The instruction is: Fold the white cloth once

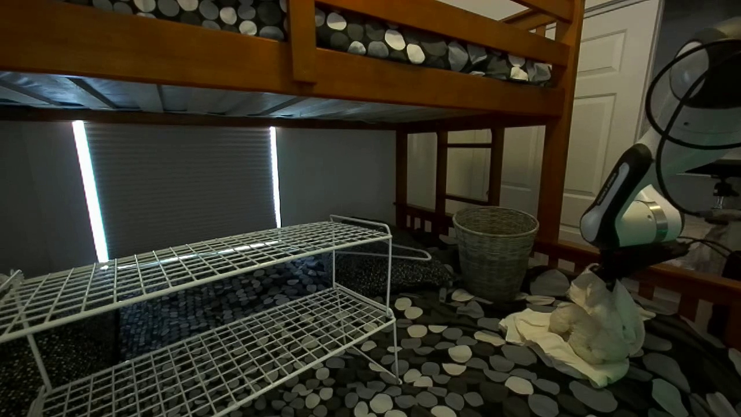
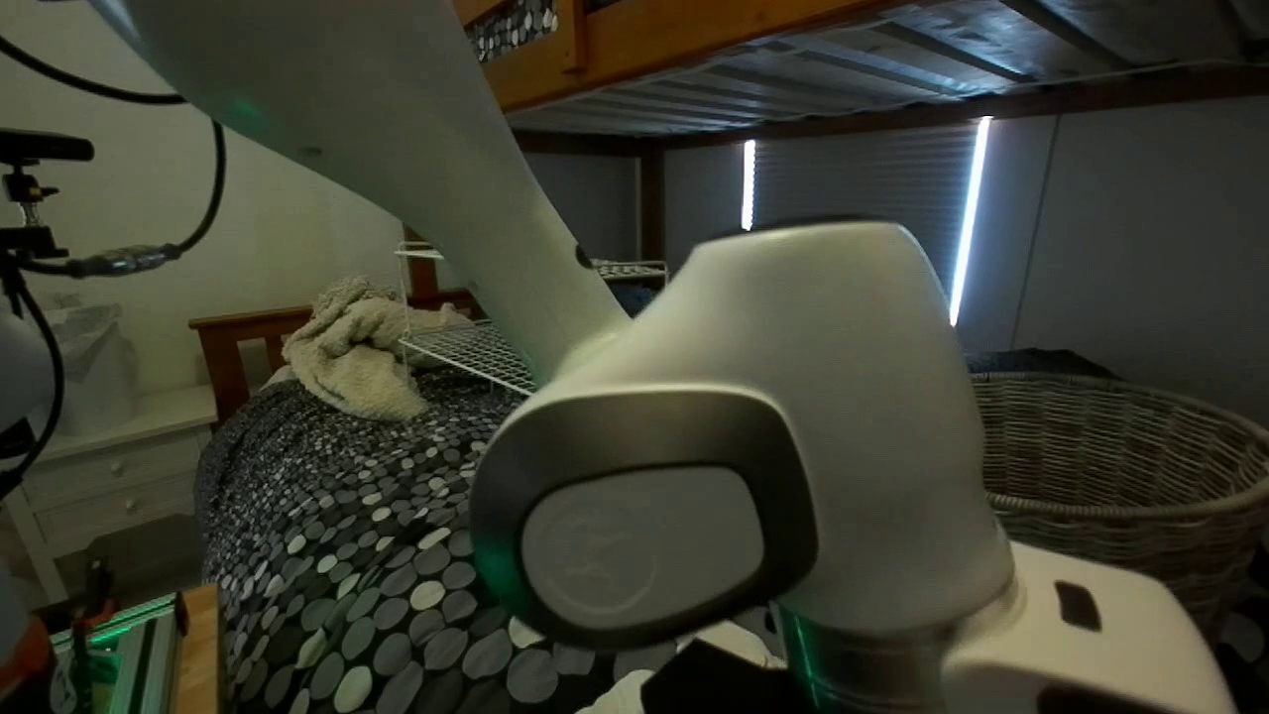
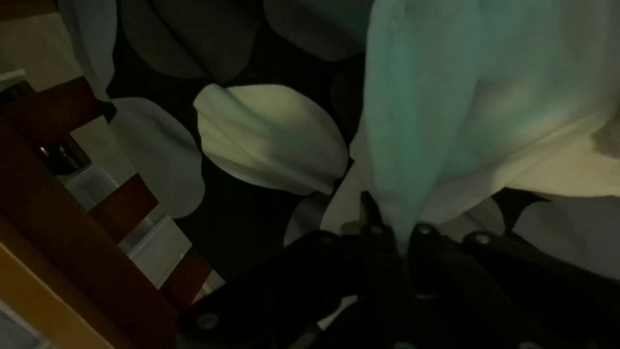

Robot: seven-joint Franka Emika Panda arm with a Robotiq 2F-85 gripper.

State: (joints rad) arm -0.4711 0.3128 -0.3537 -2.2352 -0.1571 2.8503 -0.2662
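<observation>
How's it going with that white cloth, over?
Gripper shut on the white cloth, part raised. Rest lies on the dotted bedding, fold not finished. Tan lump amid the cloth, can't tell what; might get in the way.

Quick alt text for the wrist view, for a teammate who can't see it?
The gripper pinches the white cloth, which fans out toward the upper right. Beneath is dark spotted bedding; a wooden bed rail slants across the lower left.

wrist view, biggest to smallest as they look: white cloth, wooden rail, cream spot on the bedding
1. White cloth, running out of frame
2. Wooden rail, also cut off
3. Cream spot
</observation>
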